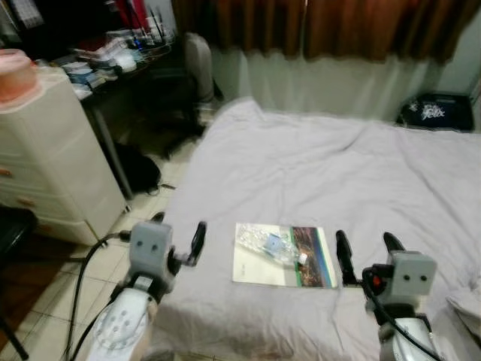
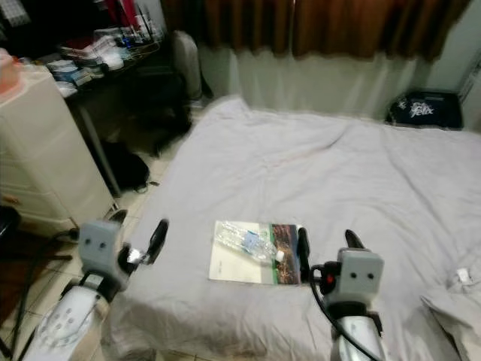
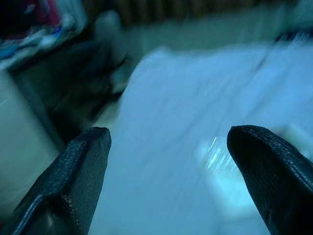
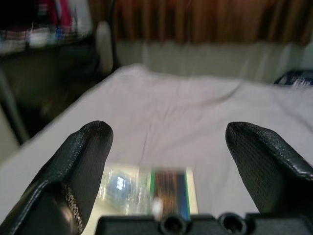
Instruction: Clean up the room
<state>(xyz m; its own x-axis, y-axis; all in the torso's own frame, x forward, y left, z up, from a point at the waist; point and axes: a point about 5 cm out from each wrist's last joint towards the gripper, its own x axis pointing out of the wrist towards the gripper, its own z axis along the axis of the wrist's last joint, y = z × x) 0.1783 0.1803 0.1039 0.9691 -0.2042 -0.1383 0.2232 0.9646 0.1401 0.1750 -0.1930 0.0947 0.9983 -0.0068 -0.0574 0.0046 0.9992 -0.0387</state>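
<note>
A grey bed (image 1: 323, 165) fills the room ahead. Near its front edge lies a book (image 1: 284, 256), with what looks like a clear plastic bottle (image 1: 267, 244) on it. Left hand (image 1: 179, 239) and right hand (image 1: 367, 249) flank the book, both wide open, empty.

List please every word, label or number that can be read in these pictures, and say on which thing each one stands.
"felix", as far as it reads, in white letters on the dark bag at the far corner of the bed; blurred, so uncertain.
Book under the plastic bottle: its cover print is too blurred to read.
Bottle label: too small to read.
Items on the desk: nothing legible.
</note>
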